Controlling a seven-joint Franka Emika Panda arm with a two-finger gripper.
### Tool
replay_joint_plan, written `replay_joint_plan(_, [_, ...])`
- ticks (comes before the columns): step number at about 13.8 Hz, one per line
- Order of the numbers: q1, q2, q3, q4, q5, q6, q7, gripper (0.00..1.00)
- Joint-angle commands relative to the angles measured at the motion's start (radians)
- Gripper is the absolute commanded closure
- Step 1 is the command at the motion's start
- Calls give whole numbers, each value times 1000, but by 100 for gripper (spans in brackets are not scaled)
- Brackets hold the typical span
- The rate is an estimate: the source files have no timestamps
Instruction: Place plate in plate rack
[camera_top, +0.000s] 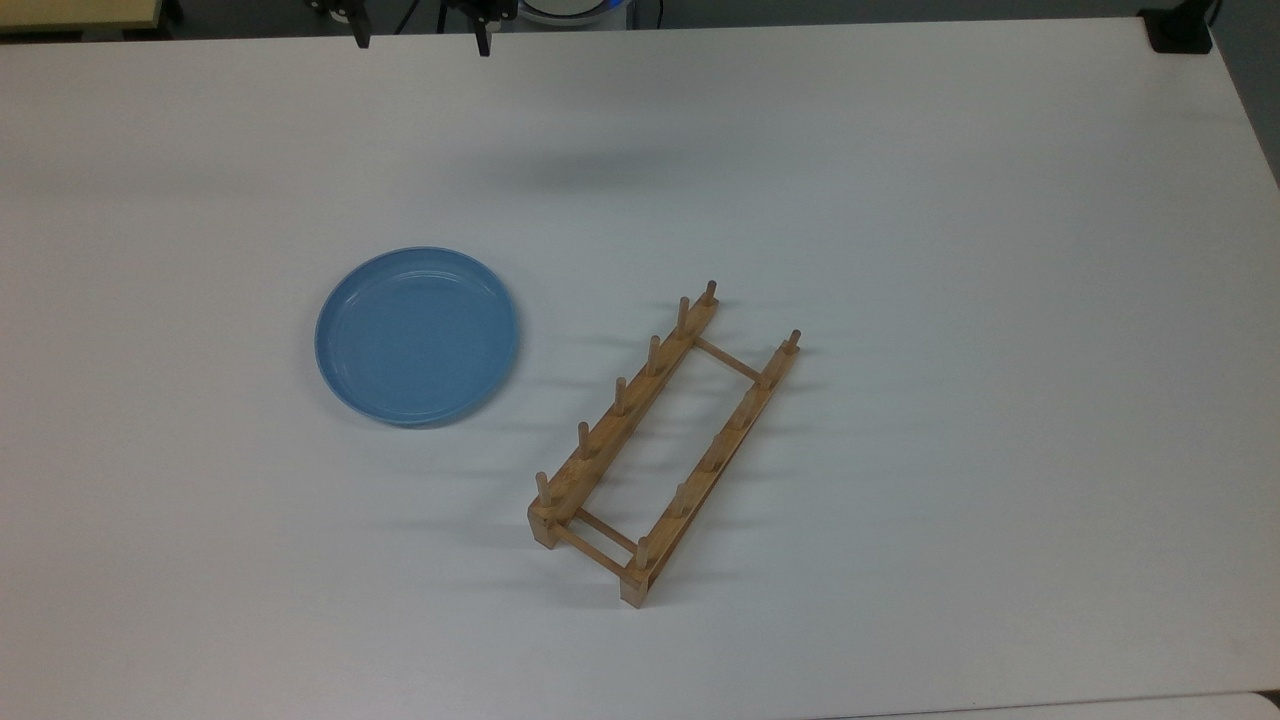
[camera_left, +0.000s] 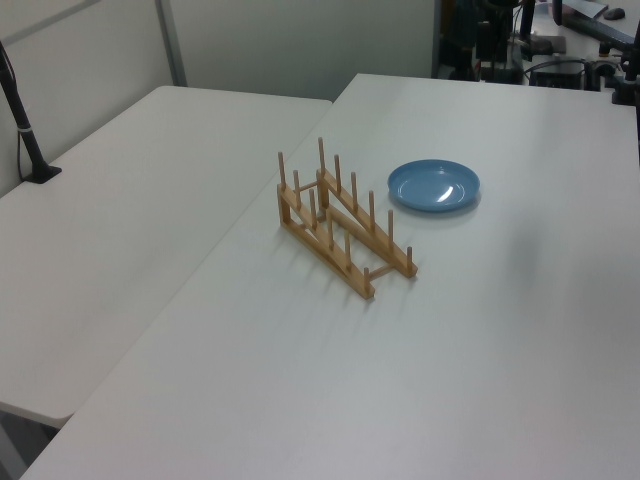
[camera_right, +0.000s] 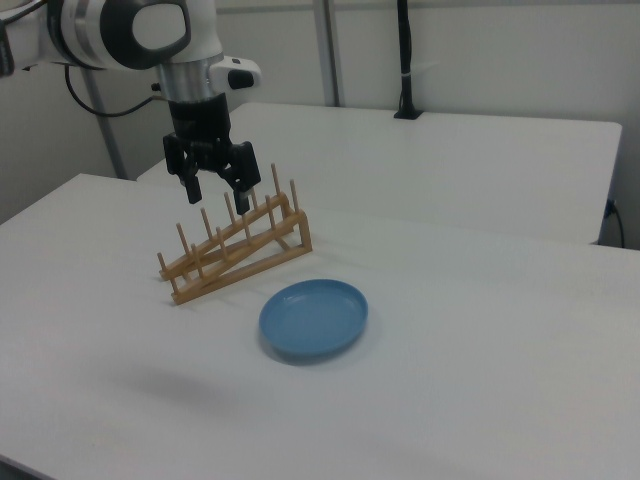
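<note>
Looking down in the top view, the gripper (camera_top: 420, 38) showed as two dark fingertips (camera_top: 360, 38) at the upper edge, spread apart and empty. The plate (camera_top: 417, 336) lay flat on the white table (camera_top: 900, 200), well below the fingers in that picture and apart from them. The plate rack (camera_top: 662, 445) stood farther down and toward the top view's right, close to the plate but not touching it, with nothing in its slots.

The left view had the rack in the middle of the table with its pegs upright, and the plate just behind it toward the left view's right, resting rim-up.

The right view gave the clearest sight of the gripper (camera_right: 213, 187): it hung high over the table with its fingers (camera_right: 243, 192) spread wide, holding nothing. The plate (camera_right: 314, 319) sat below and to the right view's right of the fingers.

Judging by this, nothing was done yet: the descent, the grasp on the rim, the lift, the tilt onto edge and the setting between pegs all remained.
</note>
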Motion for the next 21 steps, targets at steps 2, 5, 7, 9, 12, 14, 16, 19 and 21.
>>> replay_joint_plan(2, [8,-7,-6,-15,44,12,42,0])
replay_joint_plan(5, [2,-11,-9,-14,46,14,42,0])
replay_joint_plan(7, [4,-9,-9,-12,46,15,46,0])
replay_joint_plan(9, [4,-7,-9,-12,44,17,46,0])
replay_joint_plan(12, [2,-4,-9,0,44,20,48,0])
replay_joint_plan(14, [1,-4,-10,2,44,20,48,0])
replay_joint_plan(16, [4,-3,-10,0,44,15,48,0])
replay_joint_plan(19, [5,5,-10,2,44,18,48,0])
replay_joint_plan(21, [4,5,-10,0,44,15,33,0])
